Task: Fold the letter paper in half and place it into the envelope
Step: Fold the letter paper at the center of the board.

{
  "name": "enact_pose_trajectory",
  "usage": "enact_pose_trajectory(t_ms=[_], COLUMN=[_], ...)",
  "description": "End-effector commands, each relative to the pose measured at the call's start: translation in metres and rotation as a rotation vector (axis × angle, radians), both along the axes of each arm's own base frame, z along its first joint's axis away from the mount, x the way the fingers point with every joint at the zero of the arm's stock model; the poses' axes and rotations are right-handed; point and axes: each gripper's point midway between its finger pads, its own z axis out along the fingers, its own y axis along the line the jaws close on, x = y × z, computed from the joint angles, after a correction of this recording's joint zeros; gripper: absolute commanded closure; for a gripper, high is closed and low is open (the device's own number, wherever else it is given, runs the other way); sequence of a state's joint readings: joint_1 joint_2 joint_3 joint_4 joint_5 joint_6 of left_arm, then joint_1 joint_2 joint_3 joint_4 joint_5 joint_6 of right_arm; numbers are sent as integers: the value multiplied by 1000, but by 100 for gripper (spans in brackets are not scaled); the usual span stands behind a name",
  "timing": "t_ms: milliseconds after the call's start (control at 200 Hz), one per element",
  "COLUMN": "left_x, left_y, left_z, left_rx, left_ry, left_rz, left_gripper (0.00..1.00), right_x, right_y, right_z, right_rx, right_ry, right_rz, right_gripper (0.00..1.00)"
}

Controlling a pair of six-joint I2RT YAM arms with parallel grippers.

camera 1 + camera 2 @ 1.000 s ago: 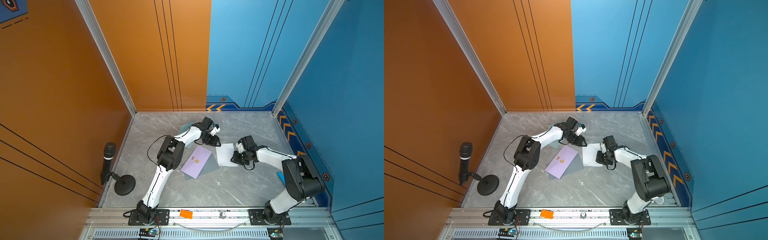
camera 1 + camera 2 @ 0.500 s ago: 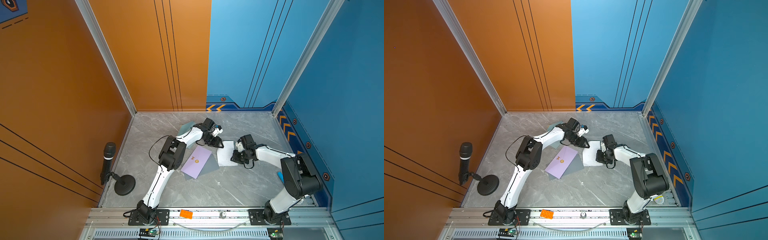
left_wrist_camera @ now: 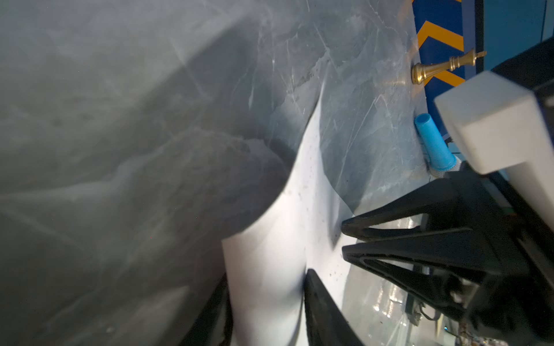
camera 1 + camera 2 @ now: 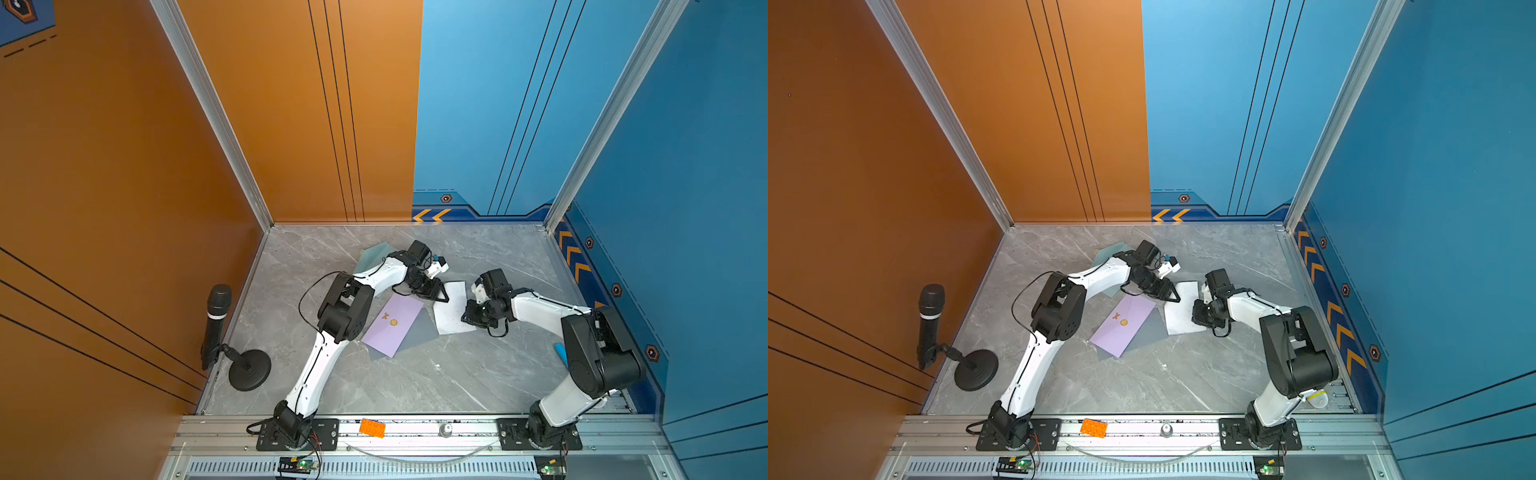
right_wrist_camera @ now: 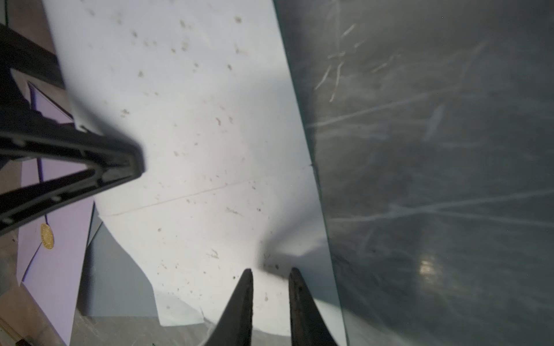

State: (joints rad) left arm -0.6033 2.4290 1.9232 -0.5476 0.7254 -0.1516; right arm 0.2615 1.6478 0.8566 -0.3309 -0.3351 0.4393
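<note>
Since both top views match, I log them together: the letter paper (image 4: 453, 311) lies on the table (image 4: 415, 374), just beside the purple envelope (image 4: 392, 324) and outside it. The left gripper (image 4: 437, 293) is at its far corner on the envelope side, and the right gripper (image 4: 469, 318) is on its opposite edge.

Left wrist: my jaws are apart, the paper (image 3: 269, 269) spans between them, and its edge is curled up.

Right wrist: narrow gap between the jaws, tips down on the paper (image 5: 195, 119) near its edge.

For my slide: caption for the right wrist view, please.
Right end effector at the edge of spotted letter paper; lavender envelope beyond.
</note>
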Motion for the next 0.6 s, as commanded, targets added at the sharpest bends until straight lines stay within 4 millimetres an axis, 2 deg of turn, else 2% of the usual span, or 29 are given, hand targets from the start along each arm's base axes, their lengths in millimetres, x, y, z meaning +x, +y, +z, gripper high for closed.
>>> enact_pose_trajectory(t_ms=[0,295,596], left_x=[-9,-8,-25], left_y=[9,9,2], left_z=[-4,11,28], left_rx=[45,49,94], left_ry=[8,-58,-164], left_rz=[10,12,-29], left_gripper=[70,71,71], right_x=[-23,-23,-23], right_y=[-20,-20,-18], right_z=[-27,-28,-37], right_rx=[-93,-90,-61], right_ry=[117,124,152], right_rz=[-34,-48,-95], right_gripper=[75,75,75])
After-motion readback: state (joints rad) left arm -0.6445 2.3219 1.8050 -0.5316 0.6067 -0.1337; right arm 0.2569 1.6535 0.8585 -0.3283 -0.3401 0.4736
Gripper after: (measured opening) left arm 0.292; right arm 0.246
